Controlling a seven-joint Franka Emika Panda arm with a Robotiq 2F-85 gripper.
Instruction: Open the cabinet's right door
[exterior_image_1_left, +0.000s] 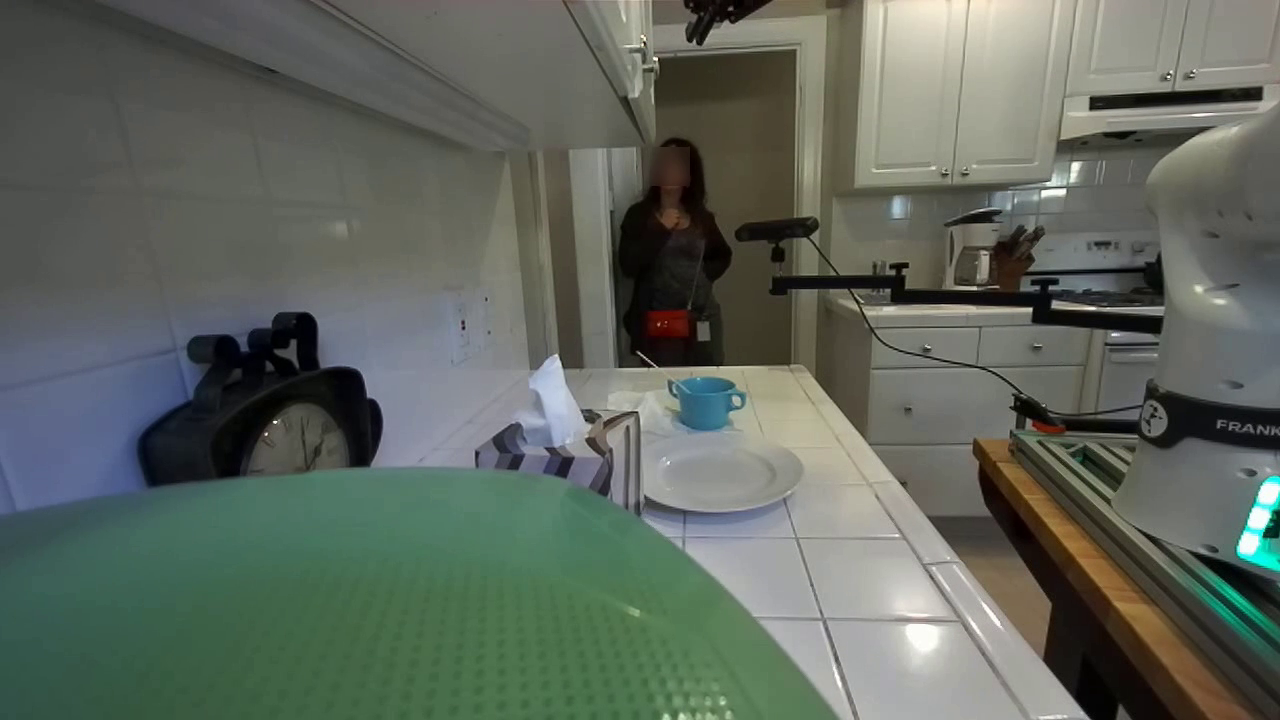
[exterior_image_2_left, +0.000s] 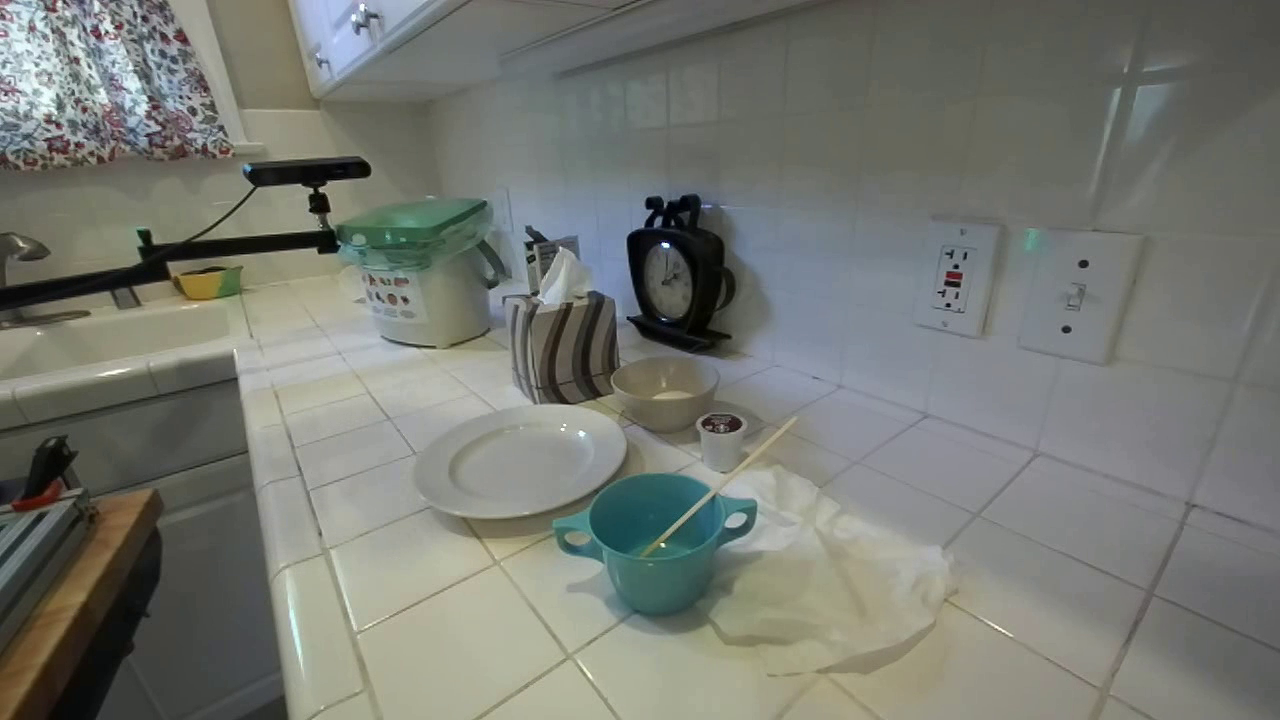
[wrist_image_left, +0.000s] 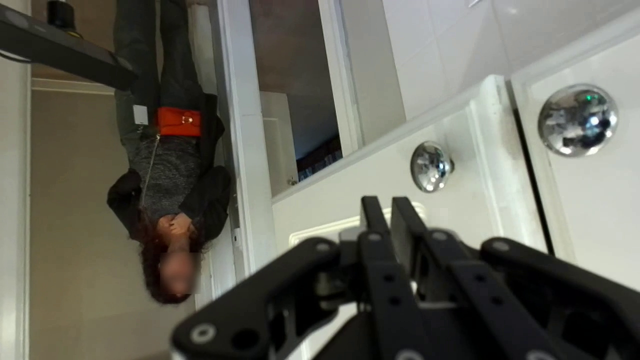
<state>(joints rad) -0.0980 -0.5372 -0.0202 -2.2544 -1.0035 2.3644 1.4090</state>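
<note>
The white wall cabinet (exterior_image_1_left: 480, 75) hangs above the counter in both exterior views and shows from below in an exterior view (exterior_image_2_left: 430, 68). The wrist view is upside down. There the right door (wrist_image_left: 345, 195) is a white panel with a rectangular moulding line and a round chrome knob (wrist_image_left: 431, 166). A dark narrow gap separates it from the neighbouring door (wrist_image_left: 600, 210). My gripper (wrist_image_left: 386, 202) is in front of the right door, its fingertips apart with a narrow empty gap, close to the knob in the picture. It also shows at the top of an exterior view (exterior_image_1_left: 700, 28), beside the cabinet.
The tiled counter below bears a white plate (exterior_image_2_left: 520, 460), a blue cup (exterior_image_2_left: 655, 560), a tissue box (exterior_image_2_left: 563, 345), a clock (exterior_image_2_left: 675, 280) and a green-lidded bin (exterior_image_2_left: 425, 280). A camera bar (exterior_image_1_left: 940, 295) sticks out from the arm's base. A person (exterior_image_1_left: 675, 260) stands in the doorway.
</note>
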